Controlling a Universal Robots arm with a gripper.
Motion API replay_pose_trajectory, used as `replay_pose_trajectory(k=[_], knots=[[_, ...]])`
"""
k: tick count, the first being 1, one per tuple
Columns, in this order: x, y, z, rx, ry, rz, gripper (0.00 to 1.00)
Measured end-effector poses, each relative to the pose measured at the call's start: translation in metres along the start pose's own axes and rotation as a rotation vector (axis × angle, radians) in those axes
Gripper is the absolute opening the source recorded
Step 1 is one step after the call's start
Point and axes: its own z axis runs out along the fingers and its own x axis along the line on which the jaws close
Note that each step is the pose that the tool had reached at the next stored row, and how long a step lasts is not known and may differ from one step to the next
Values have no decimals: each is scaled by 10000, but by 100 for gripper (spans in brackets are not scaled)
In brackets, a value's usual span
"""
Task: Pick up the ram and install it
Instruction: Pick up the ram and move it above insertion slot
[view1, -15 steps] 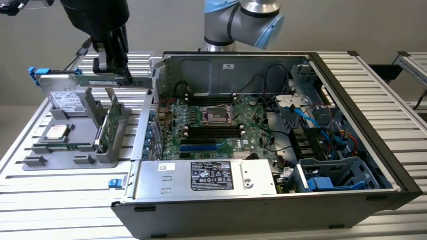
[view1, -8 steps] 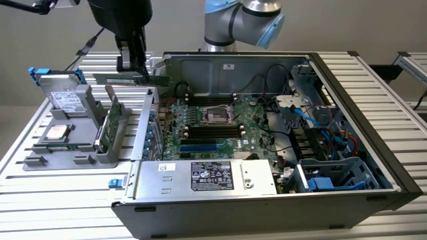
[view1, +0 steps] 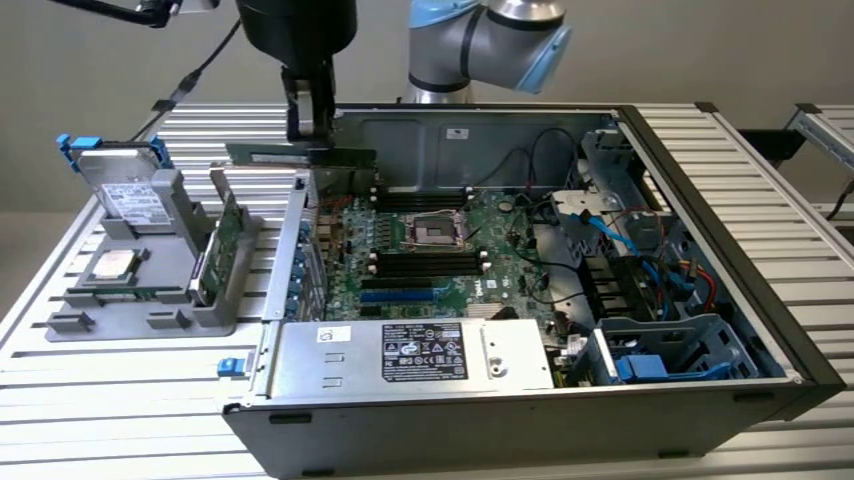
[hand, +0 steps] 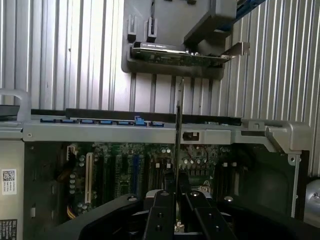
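Note:
The ram (view1: 267, 155) is a thin green stick held level in the air, with my gripper (view1: 311, 140) shut on its middle from above. It hangs over the case's wall at the exterior view's left, between the grey holder (view1: 160, 300) and the motherboard (view1: 441, 270). In the wrist view the ram (hand: 178, 125) appears edge-on as a thin line rising from between the black fingers (hand: 160, 212), which press on it from both sides of the gripper (hand: 177, 195). The black memory slots (view1: 424, 264) lie beside the processor socket (view1: 434, 230).
The open computer case (view1: 747, 330) has its power supply (view1: 414, 355) at the front and cables and drive bays (view1: 641, 300) at the exterior view's right. The grey holder carries a silver processor chip (view1: 114, 265) and a green expansion card (view1: 224, 240); that card (hand: 175, 55) also appears from the wrist.

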Motion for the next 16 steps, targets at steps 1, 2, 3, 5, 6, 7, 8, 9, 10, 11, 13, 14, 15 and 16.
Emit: replay_pose_trajectory(k=[1, 2, 3, 5, 6, 7, 8, 9, 10, 11, 13, 14, 15, 16], knots=[[1, -46, -3, -2, -12, -3, 13], [3, -91, -6, -4, -22, -6, 13], [4, -136, -8, -6, -34, -9, 13], [8, -226, -13, -8, -58, -16, 13], [9, -273, -15, -10, -69, -20, 13], [11, -319, -17, -11, -78, -24, 13], [13, -366, -19, -11, -87, -28, 13], [15, -410, -21, -12, -93, -32, 13], [19, -522, -25, -13, -111, -42, 13], [25, -680, -29, -14, -118, -51, 13], [-54, -922, 32, 32, -116, -60, 13], [-68, -958, 43, 39, -115, -61, 13], [-89, -988, 55, 48, -115, -64, 13], [-119, -1005, 67, 60, -112, -66, 13]])
